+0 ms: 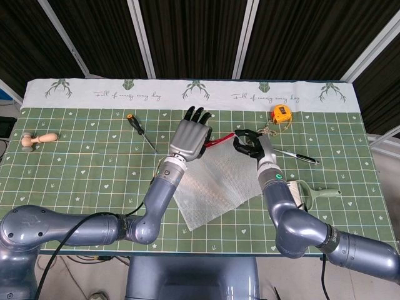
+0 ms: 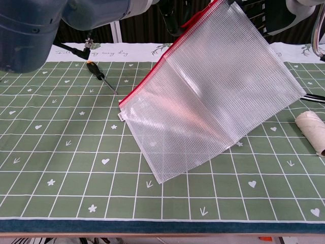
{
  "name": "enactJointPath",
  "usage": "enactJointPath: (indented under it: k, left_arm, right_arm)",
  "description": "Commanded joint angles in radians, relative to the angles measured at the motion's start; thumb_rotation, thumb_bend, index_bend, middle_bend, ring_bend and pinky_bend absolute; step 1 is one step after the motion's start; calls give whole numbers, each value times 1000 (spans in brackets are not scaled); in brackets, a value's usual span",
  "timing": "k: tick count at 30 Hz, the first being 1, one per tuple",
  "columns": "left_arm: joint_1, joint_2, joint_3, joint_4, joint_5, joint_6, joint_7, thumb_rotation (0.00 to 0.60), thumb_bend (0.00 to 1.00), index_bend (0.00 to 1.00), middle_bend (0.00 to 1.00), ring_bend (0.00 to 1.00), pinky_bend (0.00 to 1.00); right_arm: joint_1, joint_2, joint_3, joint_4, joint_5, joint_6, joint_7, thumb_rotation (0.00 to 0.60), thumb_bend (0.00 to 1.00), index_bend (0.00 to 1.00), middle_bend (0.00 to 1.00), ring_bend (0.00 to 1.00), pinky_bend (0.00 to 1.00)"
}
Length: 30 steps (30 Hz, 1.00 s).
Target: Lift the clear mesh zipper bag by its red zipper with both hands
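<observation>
The clear mesh zipper bag [image 1: 215, 184] [image 2: 213, 96] hangs tilted in the air, and its red zipper [image 1: 214, 142] [image 2: 152, 73] slopes up to the right. My left hand [image 1: 187, 134] [image 2: 171, 18] lies over the middle of the zipper with its fingers stretched out and holds it from beneath; the thumb is hidden. My right hand [image 1: 249, 142] [image 2: 256, 15] pinches the zipper's higher right end. The bag's left end droops low, and its bottom corner is close to the table.
An orange-handled screwdriver [image 1: 140, 130] [image 2: 99, 73] lies left of the bag. A yellow tape measure [image 1: 281, 113] and a metal tool [image 1: 294, 154] sit back right. A lint roller [image 1: 300, 192] [image 2: 310, 129] lies right, and a wooden stamp [image 1: 37, 140] far left.
</observation>
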Motion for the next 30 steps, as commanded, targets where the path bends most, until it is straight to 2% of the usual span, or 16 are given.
enactJointPath:
  k: [1,17,30]
  left_arm:
    - [5,4,4,5,16,-6,-9,600,403,643,145,0,0]
    - [30,45,4,-12,20,-12,-19,600,403,643,145,0,0]
    - [86,153,16,-69,30,-1,-34,600,403,644,145,0,0]
  right_arm:
    - [4,2,4,7,-3,6,5,600,611,647,247,0,206]
    - [9,17,16,80,-15,49,8,600,613,651,250,0,206]
    - [-26,51,11,103,-17,30,-17,600,613,653,251,0,206]
